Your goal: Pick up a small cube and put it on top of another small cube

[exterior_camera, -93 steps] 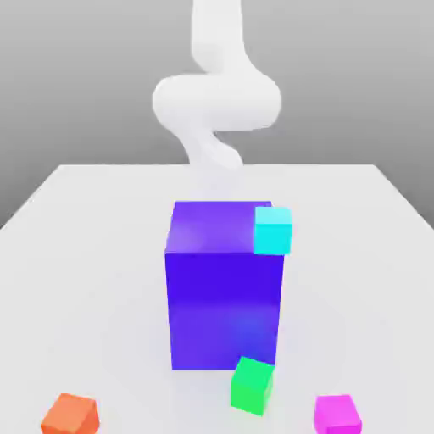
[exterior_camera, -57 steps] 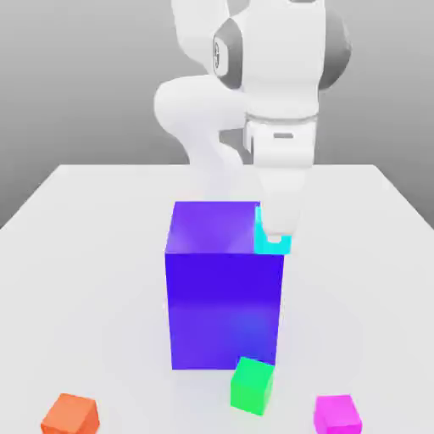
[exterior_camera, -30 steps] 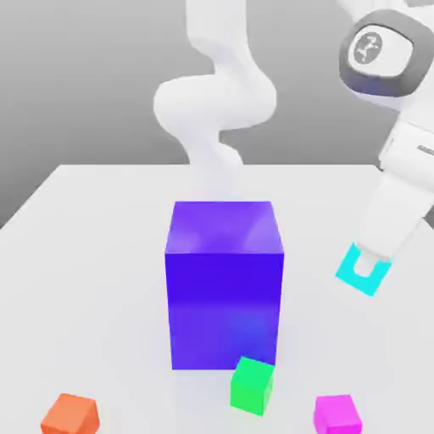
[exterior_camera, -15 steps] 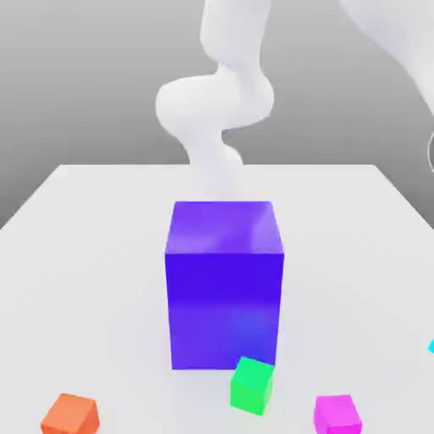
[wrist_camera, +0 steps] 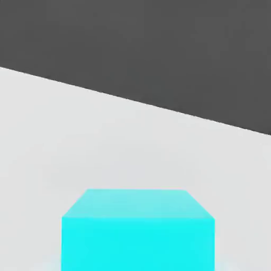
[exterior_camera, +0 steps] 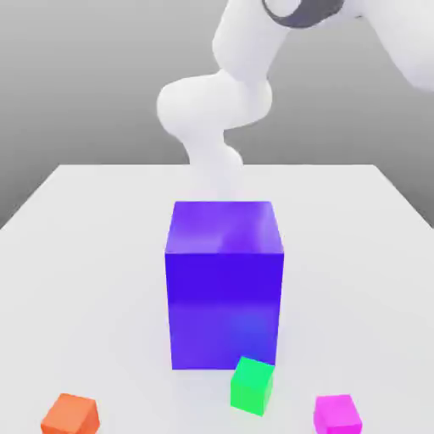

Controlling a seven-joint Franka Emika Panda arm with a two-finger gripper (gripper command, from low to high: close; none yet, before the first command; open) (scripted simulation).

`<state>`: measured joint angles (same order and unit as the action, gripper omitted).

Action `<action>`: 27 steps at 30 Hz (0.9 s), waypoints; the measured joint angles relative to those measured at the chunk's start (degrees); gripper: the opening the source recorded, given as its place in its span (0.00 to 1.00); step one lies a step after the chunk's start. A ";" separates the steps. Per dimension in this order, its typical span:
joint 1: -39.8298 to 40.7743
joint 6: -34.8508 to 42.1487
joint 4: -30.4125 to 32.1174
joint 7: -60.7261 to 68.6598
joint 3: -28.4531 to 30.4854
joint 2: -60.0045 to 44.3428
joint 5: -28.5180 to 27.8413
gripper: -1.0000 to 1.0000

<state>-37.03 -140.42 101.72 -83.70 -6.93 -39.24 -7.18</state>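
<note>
While the gripper was closed on a cyan cube (wrist_camera: 138,228), the magenta cube (exterior_camera: 337,414) sat at the frame's lower right, apart from the green cube (exterior_camera: 253,386), lower center.

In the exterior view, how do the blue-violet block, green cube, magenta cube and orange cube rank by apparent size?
1. Blue-violet block, by far the largest.
2. Green cube, magenta cube and orange cube: all look about alike, so I do not rank them.
</note>
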 joint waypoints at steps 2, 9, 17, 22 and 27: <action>-0.49 -2.96 -1.26 -0.61 0.53 -4.05 -0.09 1.00; -0.51 -3.06 -1.34 -0.77 0.55 -4.23 -0.11 1.00; 1.20 -2.25 -0.01 -2.48 0.02 2.49 2.64 1.00; 1.90 -6.03 1.04 -7.14 1.35 3.23 4.50 1.00; 2.53 -10.39 2.61 -12.59 3.45 5.07 6.29 1.00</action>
<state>-34.50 -150.81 104.33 -96.29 -3.49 -34.17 -0.89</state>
